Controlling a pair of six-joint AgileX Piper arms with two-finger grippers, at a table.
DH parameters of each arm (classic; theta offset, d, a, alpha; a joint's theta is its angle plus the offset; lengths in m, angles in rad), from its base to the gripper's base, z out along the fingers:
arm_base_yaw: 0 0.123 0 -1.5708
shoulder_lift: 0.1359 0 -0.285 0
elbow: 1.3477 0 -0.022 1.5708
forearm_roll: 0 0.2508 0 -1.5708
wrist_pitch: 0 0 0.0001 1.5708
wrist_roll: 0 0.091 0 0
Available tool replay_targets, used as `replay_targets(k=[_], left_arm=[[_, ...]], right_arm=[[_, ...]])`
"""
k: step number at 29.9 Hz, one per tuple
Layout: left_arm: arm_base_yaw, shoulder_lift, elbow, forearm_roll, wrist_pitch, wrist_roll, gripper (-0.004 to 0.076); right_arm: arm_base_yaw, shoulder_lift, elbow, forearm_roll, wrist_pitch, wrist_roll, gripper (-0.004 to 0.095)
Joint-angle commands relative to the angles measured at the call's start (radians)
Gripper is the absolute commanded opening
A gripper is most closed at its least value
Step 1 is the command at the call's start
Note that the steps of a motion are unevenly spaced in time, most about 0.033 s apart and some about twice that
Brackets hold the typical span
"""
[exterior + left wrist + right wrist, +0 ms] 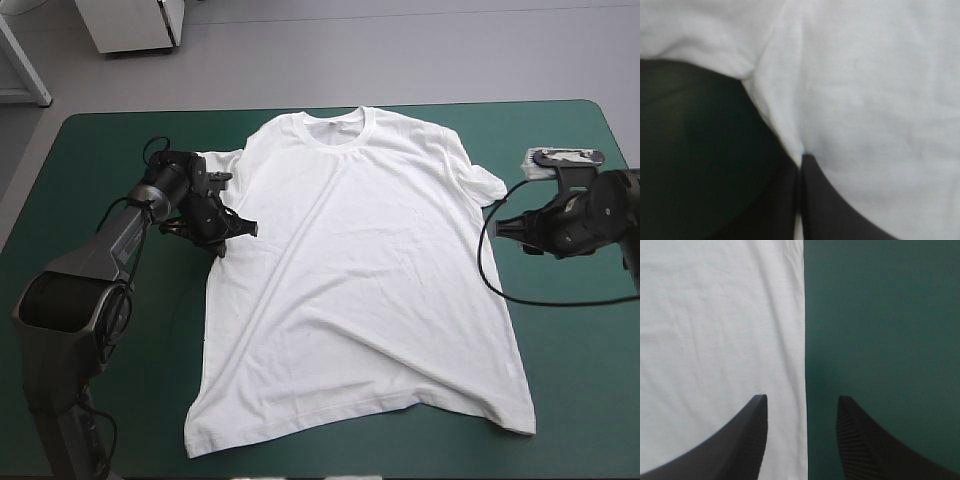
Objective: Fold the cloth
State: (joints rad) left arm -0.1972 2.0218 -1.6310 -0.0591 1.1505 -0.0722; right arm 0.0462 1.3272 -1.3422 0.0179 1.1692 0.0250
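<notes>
The white T-shirt (370, 260) lies spread flat on the teal-green cover (110, 160), collar toward the far edge and hem toward the front. My left gripper (236, 229) sits at the shirt's left side just below the sleeve. In the left wrist view the left gripper (801, 159) is shut on the T-shirt (865, 100), a thin white sliver showing between the black fingers. My right gripper (505, 226) hovers beside the right sleeve. In the right wrist view the right gripper (801, 401) stands open, and a straight edge of the T-shirt (715, 330) runs between its fingers.
Bare teal-green cover (880, 315) borders the shirt on both sides and along the front. The table's far edge lies just beyond the collar, and the right edge is close behind the right arm.
</notes>
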Motion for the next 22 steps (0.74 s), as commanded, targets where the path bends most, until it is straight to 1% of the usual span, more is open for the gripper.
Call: replay_targets(k=[1,3,7,10,13,19,22], left_arm=[[0.0,-0.02,-0.012,0.032,-0.031,0.003,-0.0022],[0.0,-0.022,-0.012,0.031,-0.031,0.007,-0.0022],[0.0,-0.022,-0.012,0.031,-0.036,0.007,-0.0022],[0.0,-0.022,-0.012,0.022,-0.042,0.007,-0.0022],[0.0,-0.022,-0.012,0.02,-0.045,0.007,-0.0022],[0.0,-0.022,-0.012,0.02,-0.048,0.007,-0.0022],[0.0,-0.022,-0.012,0.02,-0.05,0.011,-0.0022]], right_arm=[[-0.011,0.095,-0.068,0.026,-0.047,-0.001,0.0463],[-0.011,0.174,-0.112,0.039,-0.049,-0.005,0.0494],[-0.011,0.324,-0.251,0.041,-0.044,-0.008,0.0497],[-0.011,0.434,-0.374,0.041,-0.016,-0.008,0.0497],[-0.011,0.534,-0.465,0.041,0.038,-0.008,0.0497],[-0.011,0.633,-0.498,0.072,0.042,-0.016,0.0497],[-0.011,0.665,-0.498,0.067,0.04,-0.025,0.0496]])
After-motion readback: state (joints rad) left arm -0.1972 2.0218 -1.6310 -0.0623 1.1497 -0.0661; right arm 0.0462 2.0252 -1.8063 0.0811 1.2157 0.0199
